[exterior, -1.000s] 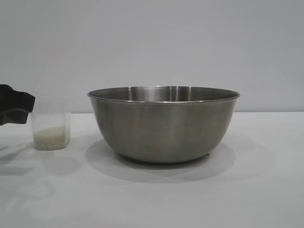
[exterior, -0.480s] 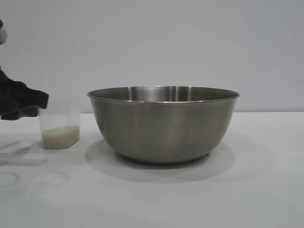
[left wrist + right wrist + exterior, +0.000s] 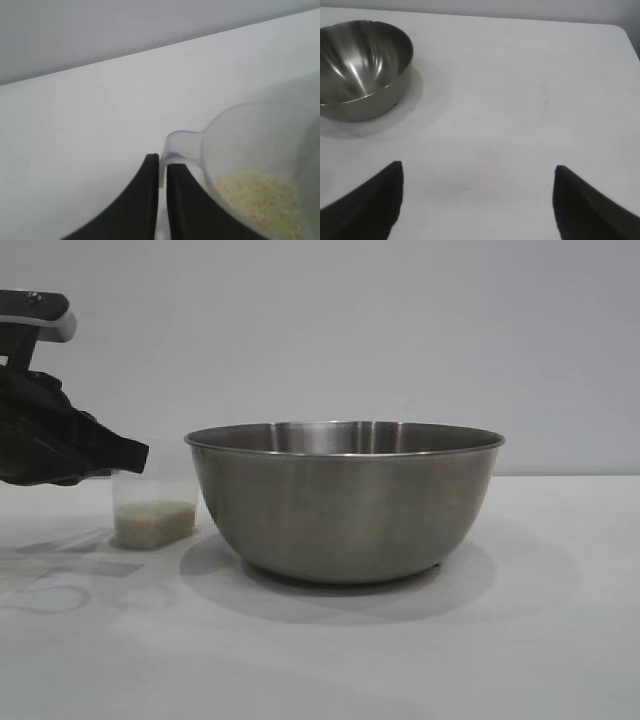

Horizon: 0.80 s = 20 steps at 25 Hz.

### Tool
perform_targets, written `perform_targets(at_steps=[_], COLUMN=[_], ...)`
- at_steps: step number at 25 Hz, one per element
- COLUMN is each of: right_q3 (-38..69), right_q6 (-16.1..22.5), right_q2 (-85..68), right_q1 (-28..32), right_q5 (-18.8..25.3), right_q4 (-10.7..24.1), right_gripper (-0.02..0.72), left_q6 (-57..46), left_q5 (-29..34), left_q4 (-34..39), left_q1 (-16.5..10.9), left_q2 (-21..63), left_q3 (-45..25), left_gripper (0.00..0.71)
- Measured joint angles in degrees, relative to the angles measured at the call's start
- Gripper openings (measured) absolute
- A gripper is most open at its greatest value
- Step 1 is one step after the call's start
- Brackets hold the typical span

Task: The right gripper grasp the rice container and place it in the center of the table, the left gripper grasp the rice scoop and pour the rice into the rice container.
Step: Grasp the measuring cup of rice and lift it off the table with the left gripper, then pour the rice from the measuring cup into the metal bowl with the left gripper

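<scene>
The rice container [image 3: 345,502], a wide steel bowl, stands mid-table; it also shows in the right wrist view [image 3: 362,67]. The rice scoop [image 3: 153,510], a clear plastic cup with a layer of rice [image 3: 155,522] in its bottom, hangs just left of the bowl, slightly above the table [image 3: 560,640]. My left gripper [image 3: 135,455] is shut on the scoop's handle [image 3: 177,147]; the black fingers [image 3: 145,190] pinch the thin tab, and rice [image 3: 260,200] lies in the cup. My right gripper [image 3: 477,172] is open over bare table, away from the bowl, and outside the exterior view.
A plain grey wall runs behind the table. The table's far edge and a rounded corner [image 3: 620,27] appear in the right wrist view.
The left gripper has carried the rice scoop rightward toward the bowl and slightly upward. The bowl has not moved.
</scene>
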State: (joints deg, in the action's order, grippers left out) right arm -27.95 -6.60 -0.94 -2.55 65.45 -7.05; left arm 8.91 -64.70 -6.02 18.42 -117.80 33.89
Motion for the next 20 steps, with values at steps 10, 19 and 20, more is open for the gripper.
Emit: perform_targets(at_steps=[10, 19, 20], right_q3=[0.0, 0.0, 0.0], right_q6=[0.0, 0.0, 0.0], right_q2=[0.0, 0.0, 0.0], right_q1=[0.0, 0.0, 0.0], right_q5=[0.0, 0.0, 0.0], right_q4=[0.0, 0.0, 0.0], right_gripper=[0.526, 0.526, 0.526], left_q6=[12.9, 23.6, 24.8], left_q5=[0.0, -0.1, -0.1], left_q4=[4.2, 22.8, 23.8], left_q1=[0.0, 0.0, 0.0], left_q2=[12.7, 14.5, 14.5], left_q3=[2.5, 9.2, 9.3], left_gripper=[0.000, 0.000, 0.000])
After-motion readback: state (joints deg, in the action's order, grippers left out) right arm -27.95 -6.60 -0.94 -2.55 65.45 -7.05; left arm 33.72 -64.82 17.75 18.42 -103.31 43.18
